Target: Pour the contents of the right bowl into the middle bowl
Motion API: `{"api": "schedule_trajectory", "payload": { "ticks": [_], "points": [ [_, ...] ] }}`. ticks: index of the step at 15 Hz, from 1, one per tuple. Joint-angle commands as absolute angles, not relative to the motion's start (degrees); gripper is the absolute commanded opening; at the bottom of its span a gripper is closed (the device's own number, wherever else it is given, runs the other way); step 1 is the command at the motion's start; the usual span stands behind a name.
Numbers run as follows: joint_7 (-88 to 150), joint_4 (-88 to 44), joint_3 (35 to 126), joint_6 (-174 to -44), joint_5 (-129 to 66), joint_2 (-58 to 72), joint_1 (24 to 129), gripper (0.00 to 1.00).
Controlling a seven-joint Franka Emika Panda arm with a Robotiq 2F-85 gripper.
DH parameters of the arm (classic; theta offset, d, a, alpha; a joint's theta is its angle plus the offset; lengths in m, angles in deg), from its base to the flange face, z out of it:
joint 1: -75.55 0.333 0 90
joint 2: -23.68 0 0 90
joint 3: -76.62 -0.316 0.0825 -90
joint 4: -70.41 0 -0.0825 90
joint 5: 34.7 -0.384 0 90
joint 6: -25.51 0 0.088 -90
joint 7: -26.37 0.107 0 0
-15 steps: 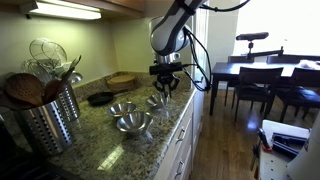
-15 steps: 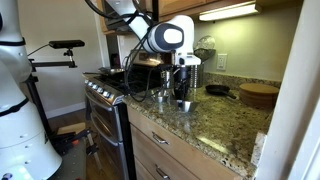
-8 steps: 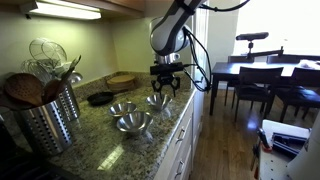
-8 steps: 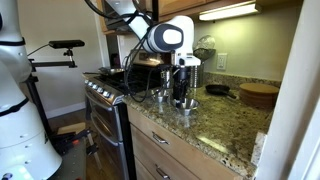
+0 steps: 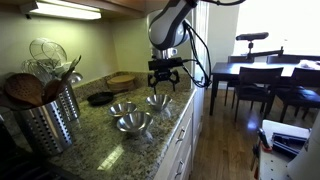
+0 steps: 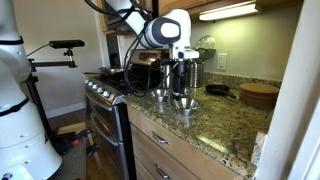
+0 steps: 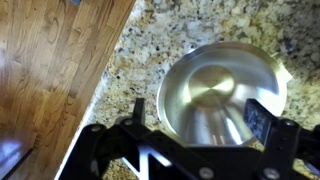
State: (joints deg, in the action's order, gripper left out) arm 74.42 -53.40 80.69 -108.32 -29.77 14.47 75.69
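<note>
The jaws have lifted clear, spread wide and empty, leaving the right bowl (image 7: 225, 100) on the tabletop (image 7: 150, 50) directly beneath them, so it seemingly remains ungrasped, nothing poured.

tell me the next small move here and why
Probably keep raising the gripper away from the steel bowl. It hovers open above that bowl, roughly centred over it and touching nothing, so it is free to rise.

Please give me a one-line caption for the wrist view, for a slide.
Open gripper hovering above a steel bowl near the edge of a granite countertop.
</note>
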Motion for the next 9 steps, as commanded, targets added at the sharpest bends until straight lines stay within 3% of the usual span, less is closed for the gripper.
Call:
{"api": "schedule_trajectory", "payload": {
  "ticks": [1, 9],
  "points": [
    [73.9, -56.2, 80.3, -106.6, -27.1, 20.5, 76.8, 1.00],
    [73.8, -54.8, 78.7, -105.6, -27.4, 20.7, 76.3, 1.00]
  ]
}}
